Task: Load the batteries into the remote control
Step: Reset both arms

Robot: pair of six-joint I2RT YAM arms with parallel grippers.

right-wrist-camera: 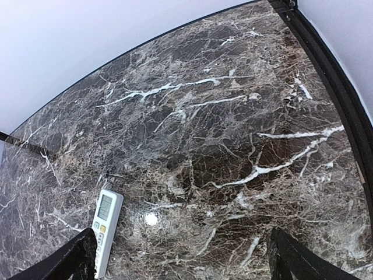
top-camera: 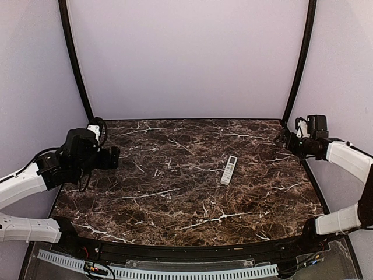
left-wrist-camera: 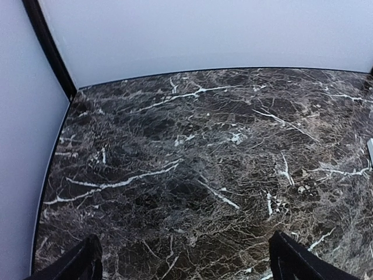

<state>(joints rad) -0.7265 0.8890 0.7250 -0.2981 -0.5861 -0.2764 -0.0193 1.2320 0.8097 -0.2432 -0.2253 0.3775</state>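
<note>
Left end effector (left-wrist-camera: 189,263), right end effector (right-wrist-camera: 186,259) splayed, remote (top-camera: 229,170) seemingly face-up

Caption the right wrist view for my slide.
Remote face up on marble table; right jaws open and empty.

1 remote (top-camera: 229,170) lies on 1 worktop (top-camera: 163,198), between the 2 grippers and nearer the right one. There is 1 left gripper (top-camera: 115,157) and 1 right gripper (top-camera: 282,139), each showing 2 black fingers (left-wrist-camera: 81,262). 2 black posts (top-camera: 74,64) stand, 1 behind each gripper.
</note>
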